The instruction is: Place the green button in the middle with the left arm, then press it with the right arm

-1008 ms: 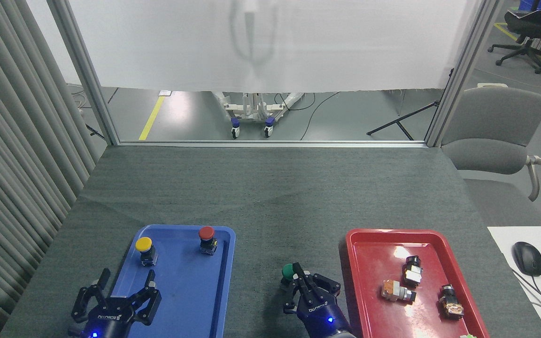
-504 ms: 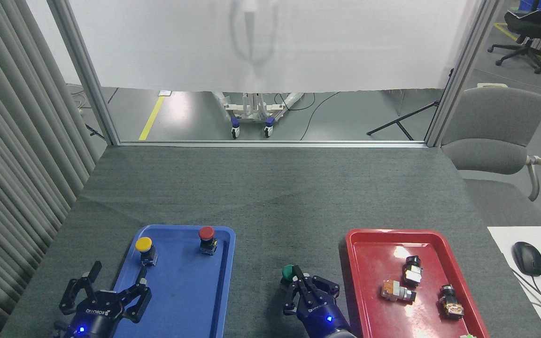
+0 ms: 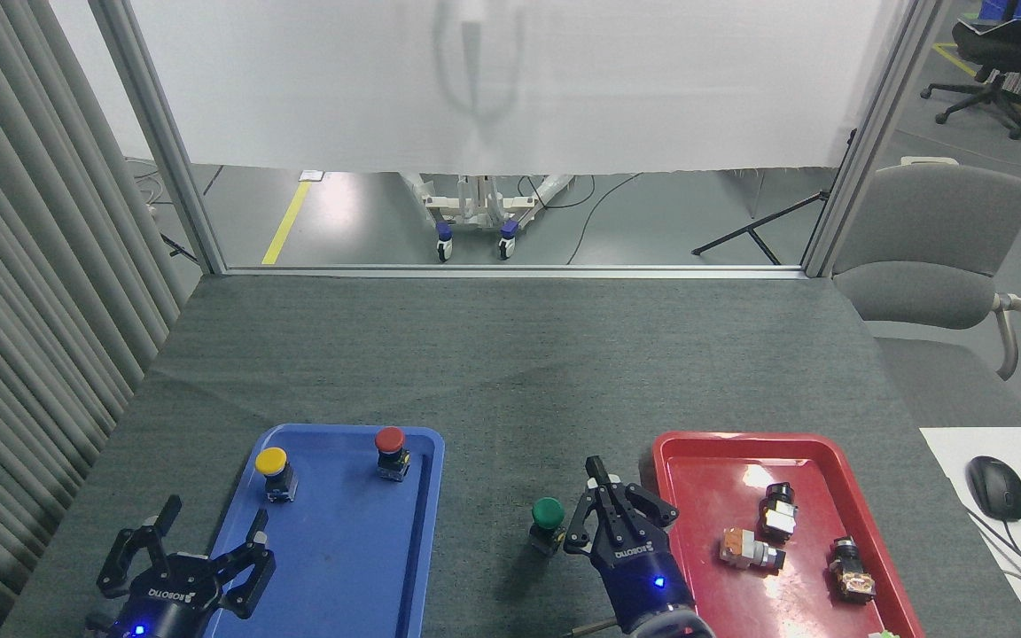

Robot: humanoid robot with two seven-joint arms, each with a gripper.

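Observation:
The green button (image 3: 548,519) stands upright on the bare dark grey felt (image 3: 493,372) between the two trays, its green cap fully in view. My right gripper (image 3: 596,474) is just to its right and a little apart from it, fingers pressed together and shut on nothing. My left gripper (image 3: 211,526) hangs open at the lower left, over the near-left edge of the blue tray (image 3: 342,567), holding nothing.
On the blue tray stand a yellow-capped button (image 3: 273,470) and a red-capped button (image 3: 391,450). The red tray (image 3: 714,461) at the right holds three small switch parts. A grey chair (image 3: 936,248) and a mouse (image 3: 995,487) lie beyond the table's right edge.
My right gripper has lifted off the green button and shifted to the right, uncovering its cap. My left gripper has drawn back toward the lower left, still open.

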